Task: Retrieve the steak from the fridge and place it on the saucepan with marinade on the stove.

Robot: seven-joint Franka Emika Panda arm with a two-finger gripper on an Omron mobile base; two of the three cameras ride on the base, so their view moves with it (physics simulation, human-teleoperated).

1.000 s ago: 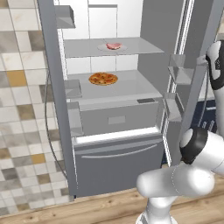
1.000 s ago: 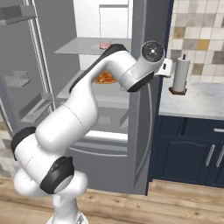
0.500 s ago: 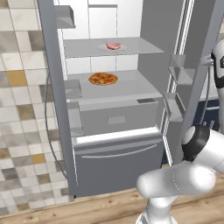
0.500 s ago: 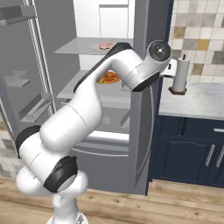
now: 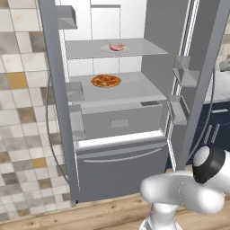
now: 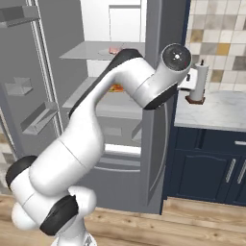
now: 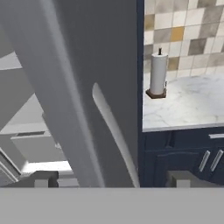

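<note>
The fridge (image 5: 121,126) stands with both doors open. The steak (image 5: 117,46) (image 6: 114,49) lies on its upper shelf, a small pinkish slab. A round pizza (image 5: 106,81) (image 6: 114,88) sits on the shelf below. In the hand view my gripper (image 7: 113,179) is open, its fingertips (image 7: 43,178) wide apart on either side of the right door's long handle (image 7: 114,127), not touching it. My arm (image 6: 139,86) reaches across the fridge front to that door. The saucepan, the marinade and the stove are out of view.
A paper towel roll (image 6: 198,84) (image 7: 158,74) stands on the marble counter (image 6: 216,110) right of the fridge, over navy cabinets (image 6: 211,163). The open right door (image 5: 202,90) carries small bins. A tiled wall (image 5: 22,112) is on the left.
My gripper has opened from shut and let go of the right door's handle. The wrist has shifted a little to the right.
</note>
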